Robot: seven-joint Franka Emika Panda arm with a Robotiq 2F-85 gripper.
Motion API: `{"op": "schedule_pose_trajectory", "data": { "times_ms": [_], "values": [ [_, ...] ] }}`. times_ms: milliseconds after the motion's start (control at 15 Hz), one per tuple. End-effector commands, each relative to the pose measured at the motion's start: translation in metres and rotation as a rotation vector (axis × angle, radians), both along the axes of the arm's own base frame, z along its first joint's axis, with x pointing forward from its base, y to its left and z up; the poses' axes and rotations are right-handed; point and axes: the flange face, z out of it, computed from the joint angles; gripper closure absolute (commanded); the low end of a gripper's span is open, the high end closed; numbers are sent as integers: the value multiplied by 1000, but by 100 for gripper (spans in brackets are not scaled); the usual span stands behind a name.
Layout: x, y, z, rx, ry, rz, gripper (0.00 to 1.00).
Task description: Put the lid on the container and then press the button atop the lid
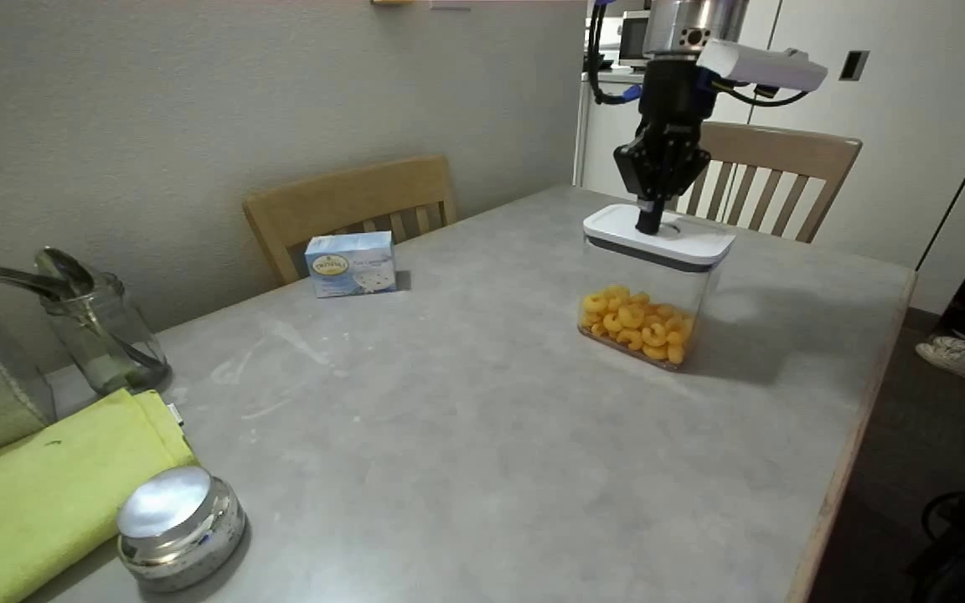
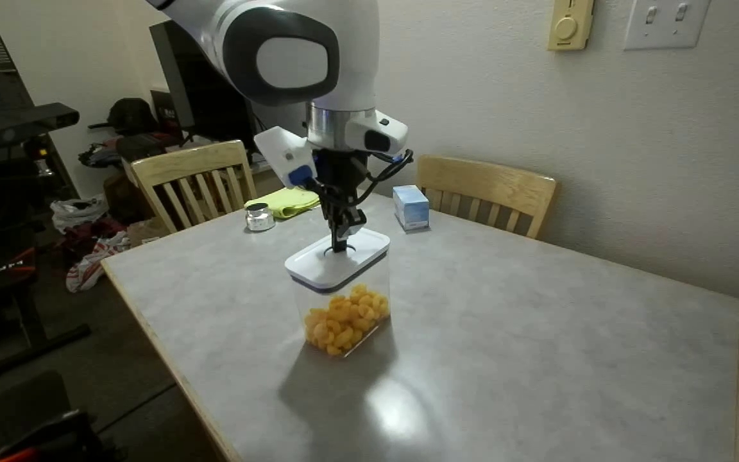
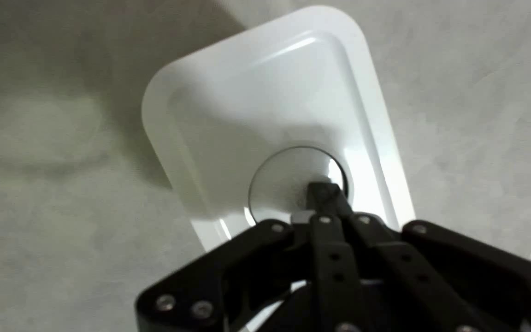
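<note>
The white lid [image 1: 704, 241] sits level on top of the clear container [image 1: 646, 275], covering its mouth in both exterior views. Yellow curled pieces [image 2: 347, 317] fill the container's lower part. At the lid's centre, the round button [image 3: 281, 177] shows in the wrist view, partly hidden behind my fingers. My gripper [image 3: 325, 191] is shut with nothing between its fingertips and points straight down over the button, right of its middle in the wrist view. Its tips [image 1: 648, 224] appear to touch the button's surface; how far the button is pushed down I cannot tell.
A blue tea box [image 1: 353, 264] stands near the wall side of the table [image 1: 466, 435]. Farther off are a round metal tin [image 1: 181, 528], a yellow-green cloth [image 1: 55, 486] and a glass jar with cutlery [image 1: 105, 335]. Wooden chairs [image 2: 488, 192] stand along the table's edges.
</note>
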Motion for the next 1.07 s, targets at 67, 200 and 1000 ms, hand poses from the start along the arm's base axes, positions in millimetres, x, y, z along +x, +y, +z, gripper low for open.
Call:
{"op": "schedule_pose_trajectory", "data": {
  "times_ms": [67,200,1000],
  "values": [
    [-8,-3,-40,14,27,16,100],
    [-8,-3,-40,13,25,18,100],
    [-10,5,-2,-19,-12,65,100]
  ]
}}
